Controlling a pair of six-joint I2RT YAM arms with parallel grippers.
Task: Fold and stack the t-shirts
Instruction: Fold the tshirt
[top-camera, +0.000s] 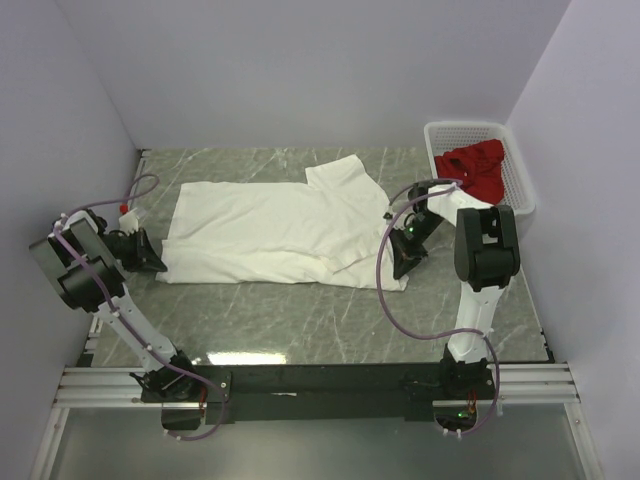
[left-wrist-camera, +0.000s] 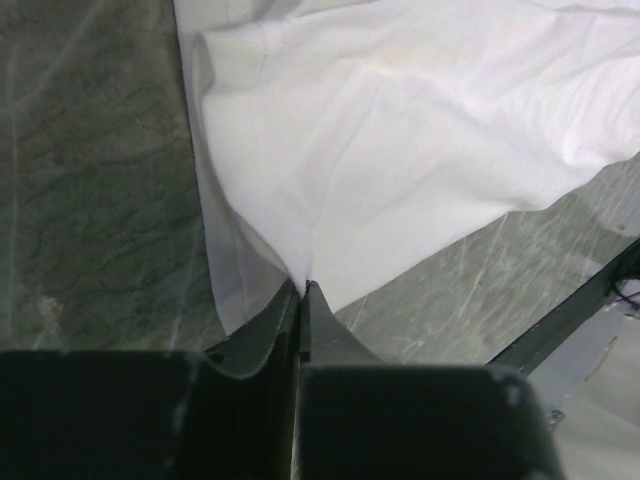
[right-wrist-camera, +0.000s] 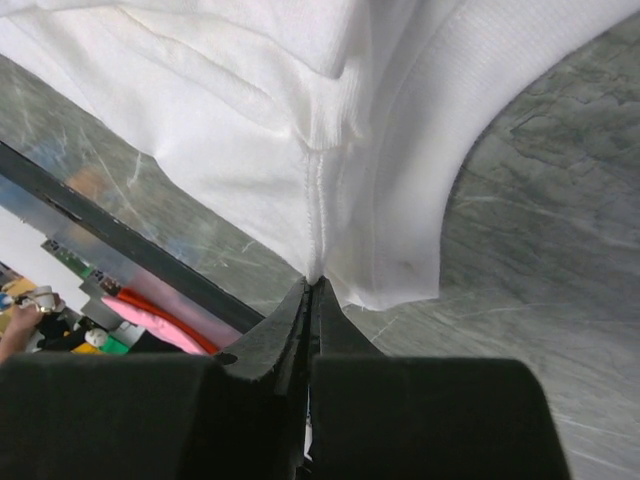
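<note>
two shirts: a white t-shirt (top-camera: 270, 225) and a red t-shirt (top-camera: 475, 168), well apart from each other.
white t-shirt: spread out on the marbled grey-green table (top-camera: 300, 320), lying crosswise between the two arms. one sleeve points toward the far side, and the near-right end is rumpled and doubled over.
red t-shirt: bunched up in the white slotted basket (top-camera: 520, 190) at the far right corner of the table.
left gripper (left-wrist-camera: 305, 292): down low at the near-left corner of the white t-shirt. its jaws are pressed together on the cloth edge, and the fabric puckers into a crease right at the tips.
right gripper (right-wrist-camera: 312, 285): down at the near-right end of the white t-shirt, just this side of the basket. its jaws are closed tight, with a seamed edge of the shirt pinched between the tips and layers of cloth fanning out from them.
cloth between the grips: lies on the table, mostly smooth, with light wrinkles toward the right.
</note>
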